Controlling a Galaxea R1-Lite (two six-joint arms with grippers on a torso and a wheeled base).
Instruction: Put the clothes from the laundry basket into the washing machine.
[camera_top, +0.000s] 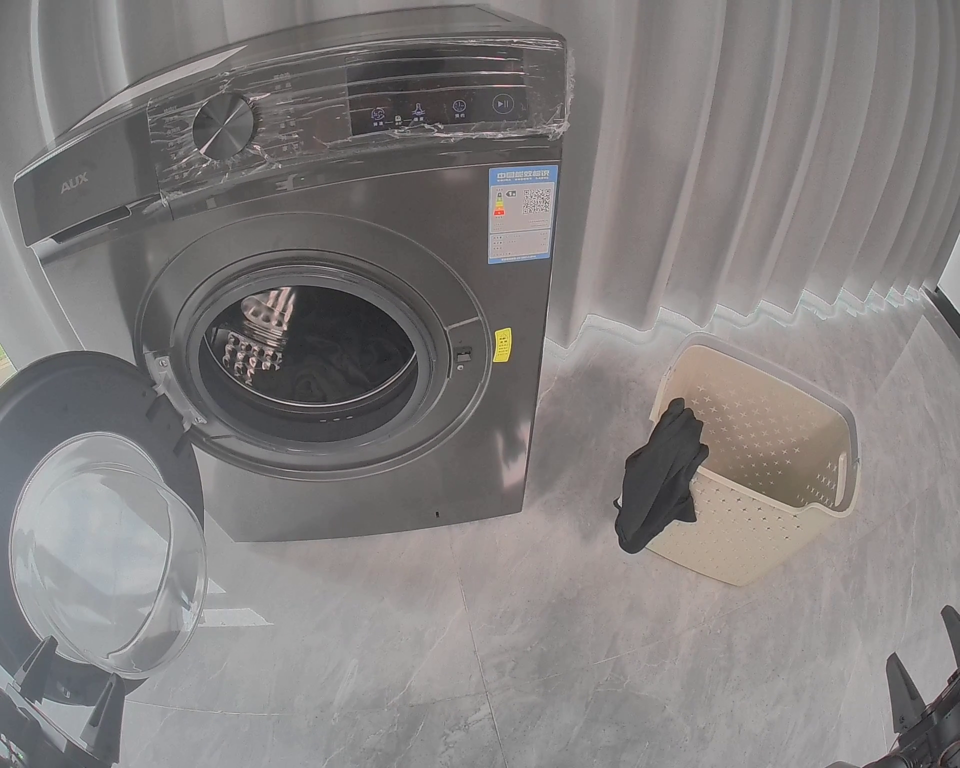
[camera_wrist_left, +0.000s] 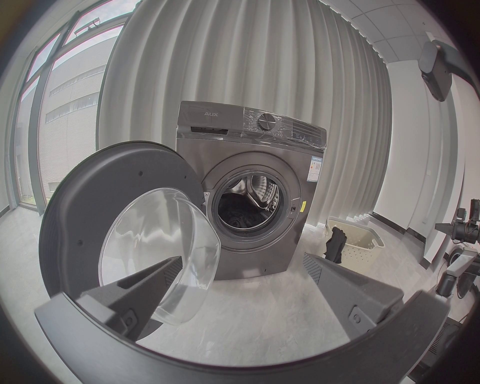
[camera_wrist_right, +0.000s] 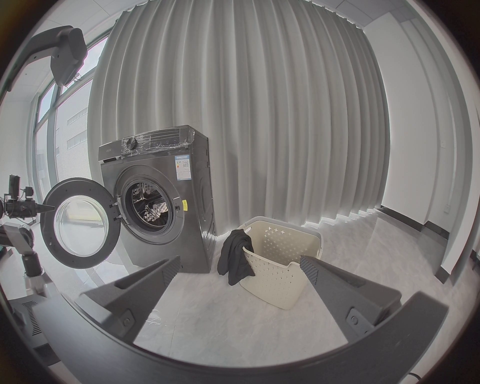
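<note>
Plainly, left gripper (camera_wrist_left: 241, 260) and right gripper (camera_wrist_right: 240, 260) gape wide, empty.

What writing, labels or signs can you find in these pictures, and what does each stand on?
Brand mark: short pale capitals on the washing machine, top left front.
Blue label: machine front, upper right; coloured bars, square code, print too small to read.
Yellow sticker: beside the door opening; too small to read.
Control panel: lit icons; captions blurred.
Laundry basket, black garment: no print.
</note>
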